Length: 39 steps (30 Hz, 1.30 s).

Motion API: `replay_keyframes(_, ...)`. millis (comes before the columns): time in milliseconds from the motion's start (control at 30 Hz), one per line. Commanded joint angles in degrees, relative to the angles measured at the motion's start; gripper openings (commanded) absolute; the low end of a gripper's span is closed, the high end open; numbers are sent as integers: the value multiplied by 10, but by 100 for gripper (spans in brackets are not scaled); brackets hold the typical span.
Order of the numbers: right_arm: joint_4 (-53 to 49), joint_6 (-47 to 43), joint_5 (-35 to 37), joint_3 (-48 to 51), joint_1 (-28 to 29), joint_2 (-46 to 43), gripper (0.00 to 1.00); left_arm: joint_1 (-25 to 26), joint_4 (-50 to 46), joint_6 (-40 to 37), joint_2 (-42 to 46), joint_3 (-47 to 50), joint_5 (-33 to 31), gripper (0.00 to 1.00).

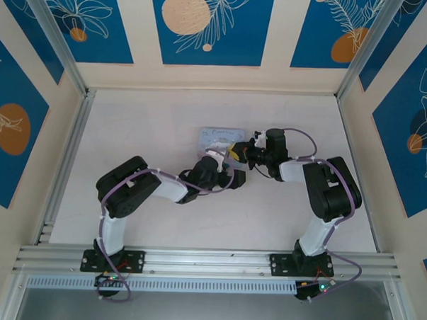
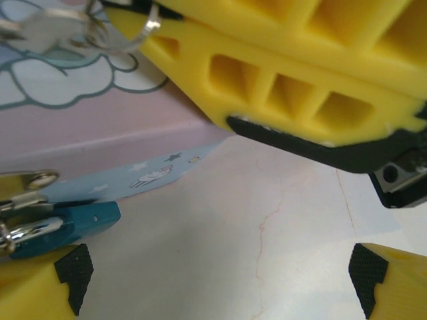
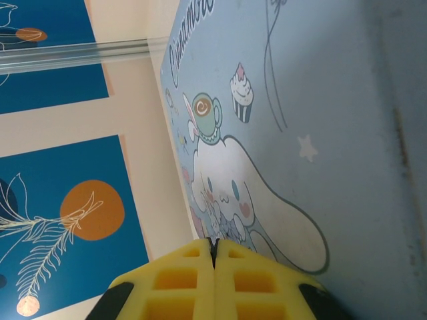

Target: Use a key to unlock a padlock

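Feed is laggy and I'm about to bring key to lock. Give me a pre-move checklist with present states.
1. Left gripper open: ok, fingers wide apart over the table.
2. Right gripper shut: ok, fingers meet with no gap.
3. Key secured in right gripper: cannot tell; a silver ring with keys shows beside its finger, the grip itself hidden.
4. Padlock located: ok; the teal-and-silver padlock lies by one finger of the left gripper.
5. Clearance between grippers: ok; close but apart, beside the tin.
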<state>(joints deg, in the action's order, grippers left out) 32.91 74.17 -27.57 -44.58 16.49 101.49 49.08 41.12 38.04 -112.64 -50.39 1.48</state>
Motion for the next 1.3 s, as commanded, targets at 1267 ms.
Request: replay_keyframes(1267,-7,11,4,-8,2,30,0,-36,-39,-80,-28,-48,-7,100)
